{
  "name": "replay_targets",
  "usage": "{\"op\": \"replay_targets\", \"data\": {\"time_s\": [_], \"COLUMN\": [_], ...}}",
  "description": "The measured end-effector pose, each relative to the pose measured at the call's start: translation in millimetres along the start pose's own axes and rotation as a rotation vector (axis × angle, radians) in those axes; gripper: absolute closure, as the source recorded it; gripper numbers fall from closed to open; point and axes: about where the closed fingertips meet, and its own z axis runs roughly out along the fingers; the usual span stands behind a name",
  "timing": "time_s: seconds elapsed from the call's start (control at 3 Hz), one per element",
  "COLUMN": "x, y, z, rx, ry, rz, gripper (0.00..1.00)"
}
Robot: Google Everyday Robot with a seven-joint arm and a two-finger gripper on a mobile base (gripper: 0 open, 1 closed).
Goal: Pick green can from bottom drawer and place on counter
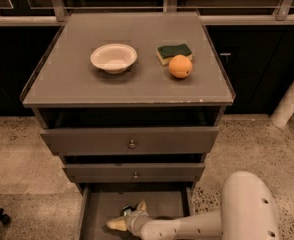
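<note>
The bottom drawer (pixel 99 209) is pulled out at the foot of the cabinet. My white arm reaches into it from the lower right. My gripper (pixel 128 215) is low over the drawer floor with its two pale fingers (pixel 115 225) spread apart. Between them shows a small dark shiny bit, which looks like the green can (pixel 127 209); most of it is hidden by the gripper. The counter (pixel 77 84) is the flat grey-brown top of the cabinet, above the drawers.
On the counter stand a white bowl (pixel 113 58), a dark green sponge (pixel 174 52) and an orange (pixel 180 66). The two upper knobbed drawers (pixel 132 142) stick out slightly over the bottom one. A white post (pixel 291 96) stands at the right on the speckled floor.
</note>
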Motion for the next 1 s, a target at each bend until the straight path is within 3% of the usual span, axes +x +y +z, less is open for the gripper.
{"op": "replay_targets", "data": {"time_s": [1.0], "x": [54.0], "y": [-1.9], "z": [28.1], "rx": [0.012], "ry": [0.086], "rz": [0.080], "gripper": [0.00]}}
